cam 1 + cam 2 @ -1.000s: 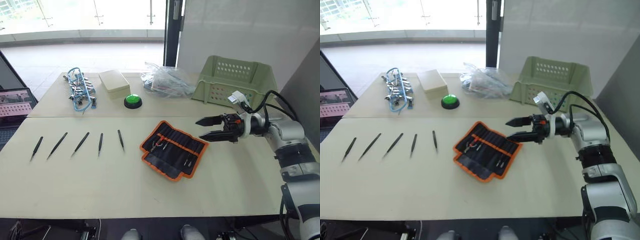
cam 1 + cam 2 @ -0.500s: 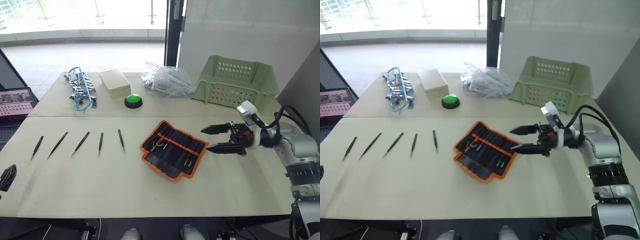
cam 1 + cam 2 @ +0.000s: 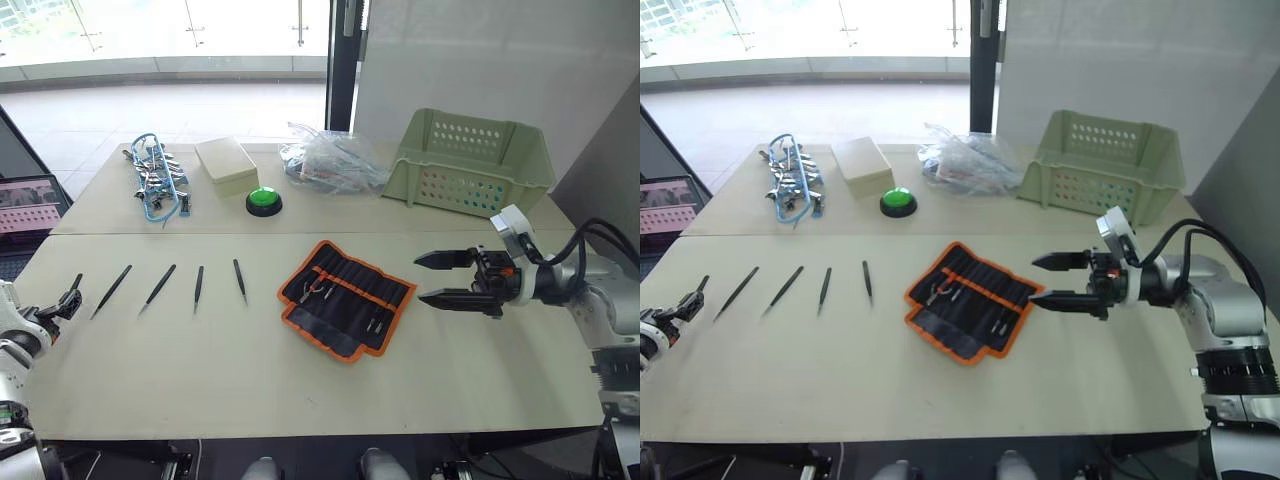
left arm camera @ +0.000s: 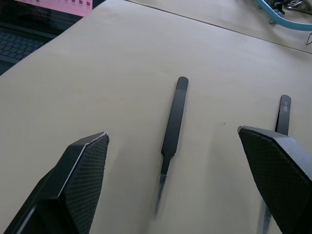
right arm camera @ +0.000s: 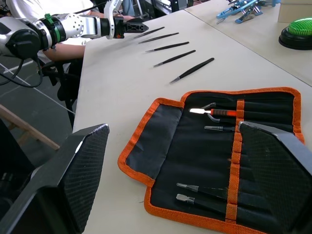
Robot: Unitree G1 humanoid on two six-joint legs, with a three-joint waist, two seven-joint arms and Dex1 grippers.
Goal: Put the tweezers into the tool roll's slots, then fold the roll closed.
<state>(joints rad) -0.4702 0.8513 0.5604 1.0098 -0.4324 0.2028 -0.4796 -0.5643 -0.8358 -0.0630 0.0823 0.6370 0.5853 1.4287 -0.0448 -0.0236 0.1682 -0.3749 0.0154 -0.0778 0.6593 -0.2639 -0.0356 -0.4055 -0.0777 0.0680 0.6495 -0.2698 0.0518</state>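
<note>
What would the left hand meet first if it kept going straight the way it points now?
Most likely the outermost tweezer: in the left wrist view it lies on the table centred between the open fingers of the left hand, just ahead. The hand's height above the table is unclear.

Back of the table point(image 3: 250, 390): green basket point(image 3: 472, 163), crinkly plastic bag point(image 3: 333, 162), green button point(image 3: 264, 201), beige box point(image 3: 227, 165), blue clip hanger point(image 3: 156, 178), laptop point(image 3: 30, 204) off left.
</note>
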